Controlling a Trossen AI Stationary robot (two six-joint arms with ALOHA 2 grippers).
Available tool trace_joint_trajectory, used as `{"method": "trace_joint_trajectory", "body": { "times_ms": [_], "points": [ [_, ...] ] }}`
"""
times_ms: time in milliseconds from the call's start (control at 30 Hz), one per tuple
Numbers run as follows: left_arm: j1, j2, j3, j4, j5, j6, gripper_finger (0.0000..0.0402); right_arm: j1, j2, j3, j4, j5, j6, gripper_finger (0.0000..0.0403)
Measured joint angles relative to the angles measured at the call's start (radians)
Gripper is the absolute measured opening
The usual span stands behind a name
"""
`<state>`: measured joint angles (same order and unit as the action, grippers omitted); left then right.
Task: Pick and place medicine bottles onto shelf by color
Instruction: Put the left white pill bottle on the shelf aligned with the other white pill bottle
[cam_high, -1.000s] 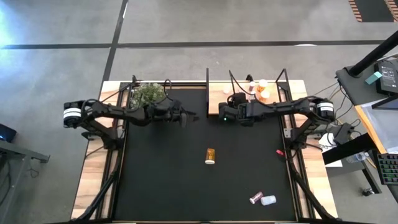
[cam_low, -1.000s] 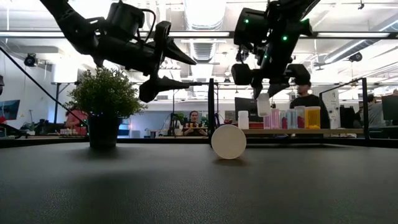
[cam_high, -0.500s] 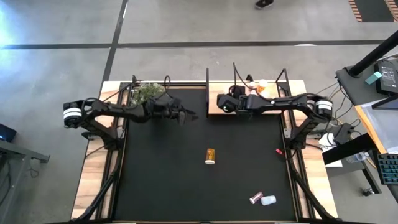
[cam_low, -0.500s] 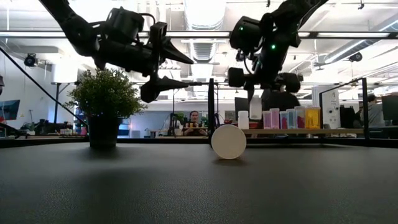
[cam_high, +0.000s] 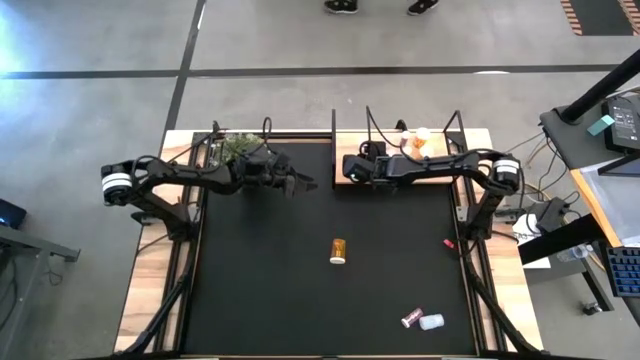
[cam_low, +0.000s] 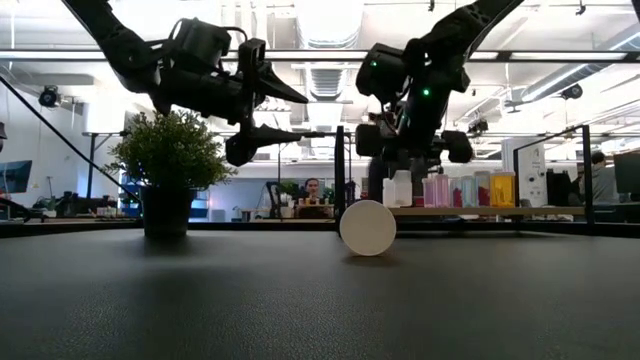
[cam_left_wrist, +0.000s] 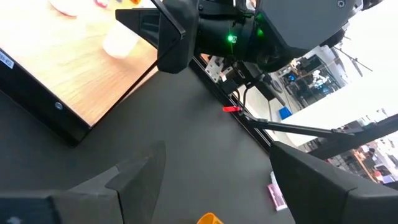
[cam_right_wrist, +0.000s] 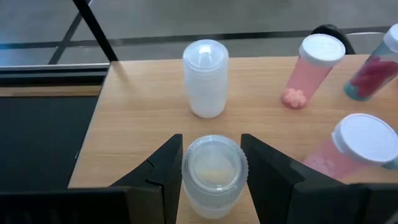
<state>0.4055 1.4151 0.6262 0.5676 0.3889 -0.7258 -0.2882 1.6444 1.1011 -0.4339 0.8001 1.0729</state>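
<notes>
- Gripping a clear bottle (cam_right_wrist: 213, 168) by its sides, the right claw (cam_right_wrist: 211, 163) holds it upright at the shelf (cam_right_wrist: 143, 124) beside another clear bottle (cam_right_wrist: 206, 78).
- It looks light, rigid and slick, so mid-body holds suit.
- The left claw (cam_high: 300, 184) hangs wide, empty, near the plant (cam_high: 237, 148).

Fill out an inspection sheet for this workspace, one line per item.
Surface: black mat, wooden side strips.
Job's things: shelf holds clear bottle and pink bottles; orange bottle, maroon bottle and white bottle lie on the mat.
Clutter: potted plant, red speck.
Grippers: right gripper shut on a clear bottle over the shelf; left gripper open, beside the plant.
Cables: cables right of the table.
Surroundings: person's feet beyond the table.
</notes>
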Motion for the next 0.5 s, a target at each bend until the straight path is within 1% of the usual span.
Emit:
{"method": "trace_joint_trajectory", "body": {
  "times_ms": [133,333,500],
  "points": [
    [0.001,0.000,0.000,0.000,0.000,0.000,0.0272,-0.010,0.006,-0.002,0.001,0.004,-0.011,0.0138],
    [0.001,0.000,0.001,0.000,0.002,-0.001,0.0272,-0.014,0.022,-0.003,0.008,0.011,-0.012,0.0152],
    [0.001,0.000,0.001,0.000,0.004,-0.001,0.0272,-0.016,0.025,-0.002,0.010,0.010,-0.012,0.0153]
  ]
}}
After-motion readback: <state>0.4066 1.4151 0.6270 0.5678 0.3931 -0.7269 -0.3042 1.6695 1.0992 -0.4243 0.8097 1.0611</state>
